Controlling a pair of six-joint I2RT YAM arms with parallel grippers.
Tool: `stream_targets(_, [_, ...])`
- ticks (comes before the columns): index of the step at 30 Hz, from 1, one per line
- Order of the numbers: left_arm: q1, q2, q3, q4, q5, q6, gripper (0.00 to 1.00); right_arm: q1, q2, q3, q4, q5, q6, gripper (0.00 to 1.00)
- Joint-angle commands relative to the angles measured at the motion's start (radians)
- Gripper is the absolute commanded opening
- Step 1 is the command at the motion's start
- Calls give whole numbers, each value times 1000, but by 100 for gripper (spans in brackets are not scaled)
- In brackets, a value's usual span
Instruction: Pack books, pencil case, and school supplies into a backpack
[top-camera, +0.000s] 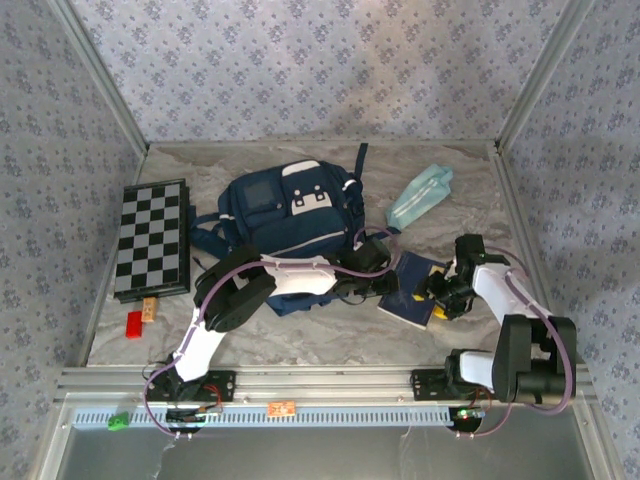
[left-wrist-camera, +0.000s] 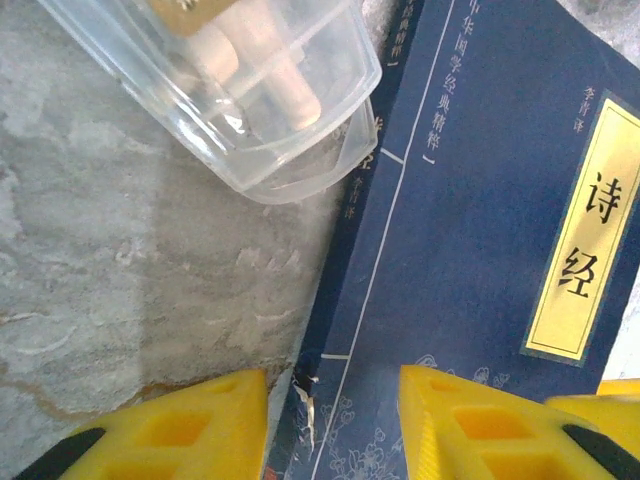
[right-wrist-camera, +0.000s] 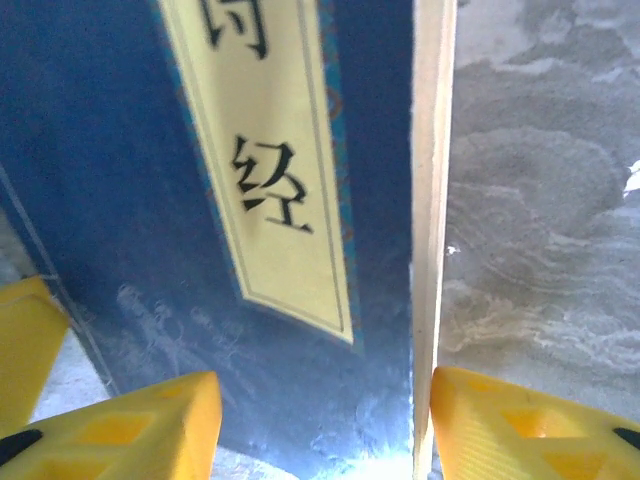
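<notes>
Two arms bend in to one navy book (top-camera: 412, 292) on the surface (top-camera: 330, 335).
The left claw (left-wrist-camera: 335, 425) and right claw (right-wrist-camera: 320, 420) stand open over its edges, holding nothing; one backpack (top-camera: 285, 205), one pencil case (top-camera: 420, 195) and one clear box (left-wrist-camera: 250, 90) lie nearby.

Clear case (left-wrist-camera: 250, 90) against navy book (left-wrist-camera: 480, 250)

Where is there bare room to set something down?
Bare marble lies along the table front between the arm bases, and right of the pencil case. The middle is crowded: both arms meet over the navy book beside the backpack.
</notes>
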Motion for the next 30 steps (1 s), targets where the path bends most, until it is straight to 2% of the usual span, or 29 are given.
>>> stream_targets(1, [-6, 47, 20, -3, 24, -3, 39, 5, -47, 43, -46, -41, -22, 56])
stream_targets(9, [-2, 43, 9, 3, 22, -1, 39, 0, -116, 56, -55, -112, -40, 50])
stream_targets(16, [-2, 40, 11, 4, 25, 3, 39, -21, -121, 29, -27, -162, -20, 40])
stream_targets(20, [-1, 40, 10, 4, 29, 8, 39, -35, -124, 23, -31, -155, -25, 32])
stream_targets(30, [2, 23, 17, 13, 34, 14, 40, -82, -165, 23, -31, -189, -20, 4])
